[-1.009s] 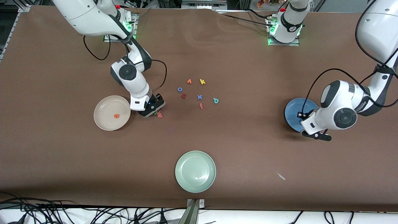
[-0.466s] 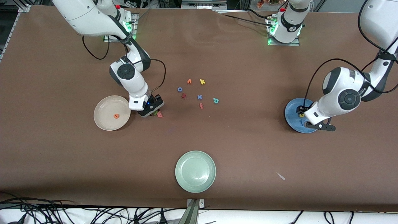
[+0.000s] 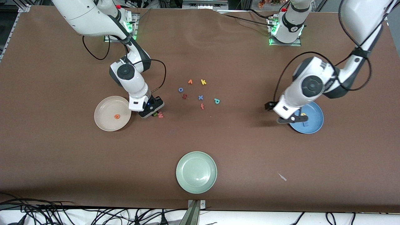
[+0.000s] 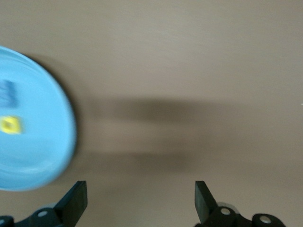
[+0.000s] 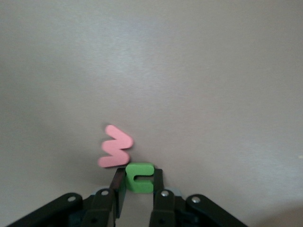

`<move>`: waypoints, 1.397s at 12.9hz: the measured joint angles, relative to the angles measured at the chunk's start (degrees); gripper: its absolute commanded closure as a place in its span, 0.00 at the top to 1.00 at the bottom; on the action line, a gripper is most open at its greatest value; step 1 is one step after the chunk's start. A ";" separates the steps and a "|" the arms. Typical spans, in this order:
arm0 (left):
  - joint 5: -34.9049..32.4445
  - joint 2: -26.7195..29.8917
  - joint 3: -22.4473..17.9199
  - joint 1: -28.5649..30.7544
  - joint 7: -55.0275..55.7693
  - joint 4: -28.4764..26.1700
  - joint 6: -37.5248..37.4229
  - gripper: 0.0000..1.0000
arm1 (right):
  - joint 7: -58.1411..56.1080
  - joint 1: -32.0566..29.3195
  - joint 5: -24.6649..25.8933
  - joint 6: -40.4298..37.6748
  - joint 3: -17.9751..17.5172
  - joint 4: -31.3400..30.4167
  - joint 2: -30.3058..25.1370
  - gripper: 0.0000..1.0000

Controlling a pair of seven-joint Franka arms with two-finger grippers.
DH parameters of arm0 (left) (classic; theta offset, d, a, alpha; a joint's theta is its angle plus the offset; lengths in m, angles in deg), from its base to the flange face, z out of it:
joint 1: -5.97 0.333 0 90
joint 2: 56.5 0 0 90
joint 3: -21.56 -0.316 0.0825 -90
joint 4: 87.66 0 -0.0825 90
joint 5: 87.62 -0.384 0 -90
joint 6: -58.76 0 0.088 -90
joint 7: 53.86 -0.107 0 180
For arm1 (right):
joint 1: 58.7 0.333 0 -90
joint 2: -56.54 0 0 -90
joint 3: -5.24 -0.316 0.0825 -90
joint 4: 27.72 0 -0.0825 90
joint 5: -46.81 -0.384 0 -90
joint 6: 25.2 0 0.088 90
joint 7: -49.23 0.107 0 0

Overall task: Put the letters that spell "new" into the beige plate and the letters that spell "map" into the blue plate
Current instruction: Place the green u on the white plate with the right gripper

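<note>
My right gripper (image 3: pixel 153 113) is down at the table beside the beige plate (image 3: pixel 106 123), shut on the green n (image 3: pixel 155 114) (image 5: pixel 138 172). The pink w (image 3: pixel 160 115) (image 5: pixel 115 146) lies touching the n. An orange e (image 3: pixel 117 117) rests in the beige plate. My left gripper (image 3: pixel 282 115) (image 4: pixel 139 201) hangs open and empty over the table at the blue plate's (image 3: pixel 316 120) (image 4: pixel 42 151) rim. In that plate lie the yellow a (image 3: pixel 302 114) (image 4: pixel 9 125) and the blue m (image 3: pixel 306 124) (image 4: pixel 6 92). The teal p (image 3: pixel 217 101) lies mid-table.
Around the p lie an orange v (image 3: pixel 190 82), yellow k (image 3: pixel 203 82), blue o (image 3: pixel 180 89), dark red s (image 3: pixel 184 96), blue x (image 3: pixel 200 97) and an orange-red f (image 3: pixel 202 106). A pale green plate (image 3: pixel 196 172) sits near the front edge.
My left gripper opened, left the yellow a in the blue plate and swung off the plate toward the table's middle. My right gripper closed on the green n.
</note>
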 measured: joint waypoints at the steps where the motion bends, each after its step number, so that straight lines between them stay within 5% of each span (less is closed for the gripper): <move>1: 0.00 -0.68 0.05 -3.31 5.18 -0.11 1.07 1.00 | -1.07 -0.09 0.00 -0.72 0.67 0.16 -0.53 0.19; 7: -6.01 -7.23 -3.30 -19.21 34.91 -0.37 12.70 1.00 | -15.97 -1.81 -5.37 -14.34 5.88 1.12 -8.86 0.23; 9: -10.95 -10.05 -7.69 -24.99 47.32 0.09 16.35 1.00 | -20.82 -3.40 -6.82 -17.04 8.83 0.77 -10.13 0.73; 15: -11.97 -14.02 -11.48 -32.11 62.38 6.29 17.17 0.95 | -20.50 -5.84 -8.57 -17.32 8.46 -0.15 -10.19 0.73; 18: -11.97 -15.17 -14.02 -35.53 66.35 8.00 17.15 0.80 | -14.28 -5.46 -12.89 -17.19 1.88 0.39 -9.44 0.73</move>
